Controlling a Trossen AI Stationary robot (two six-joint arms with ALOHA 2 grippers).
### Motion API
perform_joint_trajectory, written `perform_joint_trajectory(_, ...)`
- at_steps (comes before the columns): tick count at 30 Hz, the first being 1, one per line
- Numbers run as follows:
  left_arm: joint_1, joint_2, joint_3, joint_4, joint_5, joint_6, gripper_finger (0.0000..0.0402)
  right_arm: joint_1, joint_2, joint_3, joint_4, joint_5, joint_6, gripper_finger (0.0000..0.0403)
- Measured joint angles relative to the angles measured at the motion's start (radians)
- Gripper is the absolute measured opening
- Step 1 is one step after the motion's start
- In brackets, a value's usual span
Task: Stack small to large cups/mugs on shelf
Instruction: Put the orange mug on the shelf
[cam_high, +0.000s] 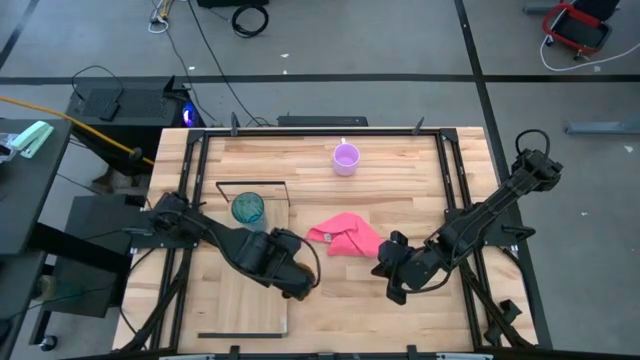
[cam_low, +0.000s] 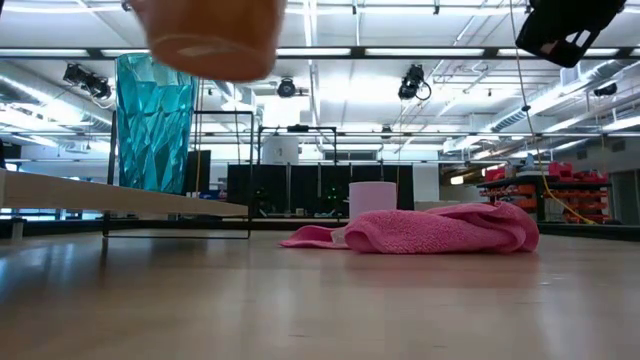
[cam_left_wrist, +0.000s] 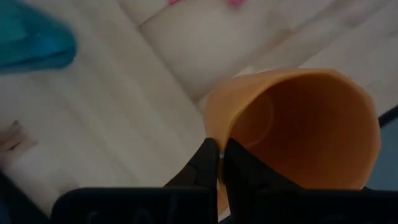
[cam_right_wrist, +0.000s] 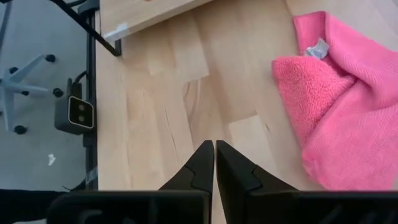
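Note:
My left gripper (cam_left_wrist: 219, 152) is shut on the orange mug (cam_left_wrist: 298, 130), which also shows lifted at the top of the low view (cam_low: 210, 35). In the high view the gripper (cam_high: 290, 275) stands over the shelf plank's (cam_high: 250, 300) right edge and hides the mug. The teal tumbler (cam_high: 248, 208) stands upright on the plank by the black wire frame (cam_high: 250, 184); it also shows in the low view (cam_low: 155, 120). The lilac mug (cam_high: 346, 158) stands on the table at the far middle. My right gripper (cam_right_wrist: 214, 158) is shut and empty, above the table beside the pink cloth (cam_high: 345, 236). My left gripper pinches the orange mug's wall at its rim (cam_left_wrist: 212, 121), one finger inside the mug and one outside. The mug's open mouth faces the wrist camera. The mug is lifted clear of the table and the plank.
The pink cloth (cam_low: 420, 228) lies crumpled on the table between the two grippers, in front of the lilac mug (cam_low: 372, 198). Bare tabletop (cam_high: 400, 190) lies to the right of the cloth. The plank's end and black frame corner show in the right wrist view (cam_right_wrist: 118, 37).

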Motion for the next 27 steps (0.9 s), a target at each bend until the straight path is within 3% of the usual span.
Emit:
perform_joint_trajectory(14,-0.118,-0.311,-0.432,-0.002,0.009,-0.319,0.0015,0.023,0.001,0.000,-0.009,0.001,-0.006,0.0024)
perform_joint_trajectory(27,-0.120,-0.461,-0.776,0.195,-0.018,-0.142,0.0015,-0.030,0.001,0.000,-0.008,0.000,-0.018,0.0006)
